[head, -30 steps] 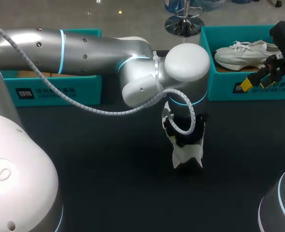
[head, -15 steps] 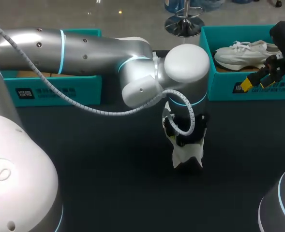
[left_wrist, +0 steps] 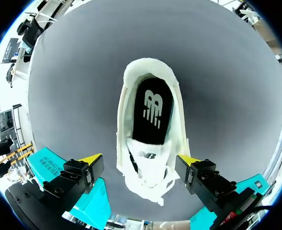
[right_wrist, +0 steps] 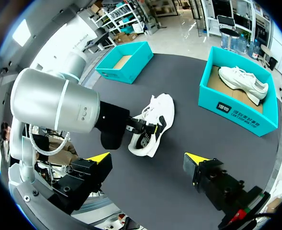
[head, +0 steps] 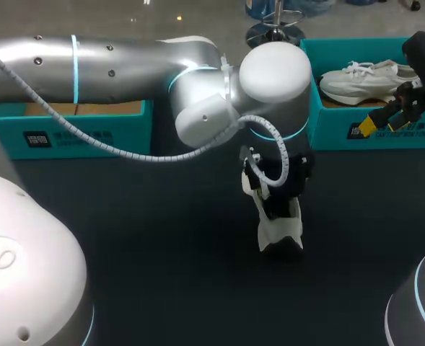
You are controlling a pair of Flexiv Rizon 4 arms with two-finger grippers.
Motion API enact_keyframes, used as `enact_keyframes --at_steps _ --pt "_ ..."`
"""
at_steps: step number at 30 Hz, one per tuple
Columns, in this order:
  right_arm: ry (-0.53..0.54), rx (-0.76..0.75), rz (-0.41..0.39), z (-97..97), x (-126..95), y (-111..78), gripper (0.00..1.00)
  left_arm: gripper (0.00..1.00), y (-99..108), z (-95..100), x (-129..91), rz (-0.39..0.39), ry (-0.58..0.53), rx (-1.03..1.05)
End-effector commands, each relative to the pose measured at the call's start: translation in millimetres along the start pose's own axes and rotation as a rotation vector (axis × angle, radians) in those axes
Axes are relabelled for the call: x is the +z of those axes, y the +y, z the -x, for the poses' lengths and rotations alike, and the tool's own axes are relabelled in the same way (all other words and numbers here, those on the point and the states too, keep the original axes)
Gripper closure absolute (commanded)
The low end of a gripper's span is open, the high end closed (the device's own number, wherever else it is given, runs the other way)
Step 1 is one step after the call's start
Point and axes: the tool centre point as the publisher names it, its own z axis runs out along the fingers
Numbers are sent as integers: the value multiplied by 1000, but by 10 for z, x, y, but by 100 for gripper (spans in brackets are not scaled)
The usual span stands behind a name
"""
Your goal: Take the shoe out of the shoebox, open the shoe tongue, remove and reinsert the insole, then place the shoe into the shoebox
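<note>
1. The dark surface (head: 125,238) carries two teal shoeboxes: one (head: 75,133) at 10 o'clock in the head view, and the other (head: 371,133) at 2 o'clock with a white shoe (head: 364,78) inside it.
2. The task's white shoe (left_wrist: 150,139) lies on the surface at about 4 o'clock, outside both boxes.
3. The left hand (left_wrist: 140,159) hangs right above it, released, with a finger on either side of the laced part and the heel ahead.
4. The right hand (right_wrist: 147,157) is released too, in front of the 2 o'clock box and well apart from that shoe.
</note>
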Motion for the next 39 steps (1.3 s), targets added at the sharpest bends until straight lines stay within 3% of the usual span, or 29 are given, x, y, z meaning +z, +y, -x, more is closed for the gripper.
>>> enact_keyframes --at_steps 1,6,7,8,9,14,21,27,39 --pt "-1 1 -3 4 6 10 0 0 115 -64 -309 -17 2 3" --pt "-1 1 -3 4 6 10 0 0 353 -78 -445 -52 -19 -46" --pt "-1 1 -3 4 6 10 0 49 406 -78 -464 -87 -32 -64" --pt "-1 1 -3 4 6 10 0 83 451 -79 -487 -108 -41 -75" --pt "-1 1 -3 4 6 10 0 100 500 -89 -499 -112 -39 -79" --pt "-1 1 -3 4 6 10 0 100 670 -112 -506 -204 -45 -109" --pt "-1 1 -3 4 6 10 0 100 691 -120 -479 -231 -44 -103" --pt "-1 1 -3 4 6 10 0 100 481 -119 -352 -245 -30 -79" --pt "-1 1 -3 4 6 10 0 100 96 -176 110 -228 22 -63"
